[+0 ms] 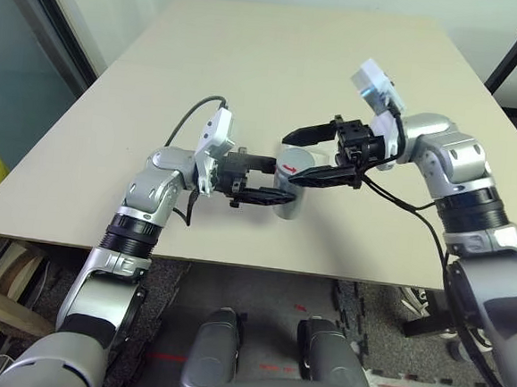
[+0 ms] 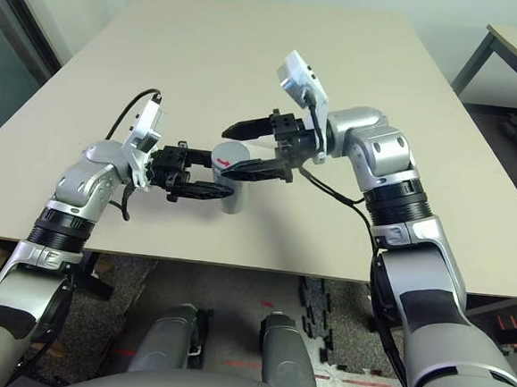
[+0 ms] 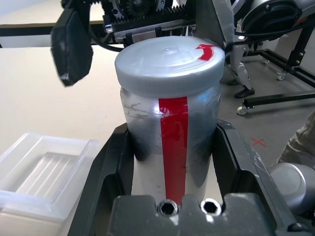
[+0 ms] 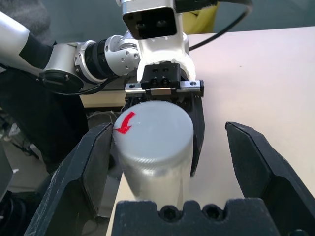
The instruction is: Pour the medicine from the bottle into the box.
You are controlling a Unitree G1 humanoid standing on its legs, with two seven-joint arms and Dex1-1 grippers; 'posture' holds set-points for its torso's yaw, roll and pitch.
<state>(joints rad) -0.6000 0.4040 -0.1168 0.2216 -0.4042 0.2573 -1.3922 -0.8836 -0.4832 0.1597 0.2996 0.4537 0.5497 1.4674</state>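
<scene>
We see the left gripper (image 3: pixel 172 162) clamped on the body of the bottle (image 3: pixel 170 123), one black finger pressed against each side, holding it upright above the table (image 1: pixel 296 62). A red stripe runs down the bottle's side between those fingers (and a red arrow marks the top of the grey cap (image 4: pixel 152 130)). The cap sits on the bottle. The right gripper (image 4: pixel 170 162) reaches in from the opposite side with its jaws spread wide around the cap: one finger (image 4: pixel 86 167) lies against the cap's edge or just beside it, we cannot tell which, while the other stands well apart, so it has hold of nothing. The box (image 3: pixel 44 172) rests on the table, low beside the left gripper's fingers. We cannot make out the medicine through the bottle's wall.
</scene>
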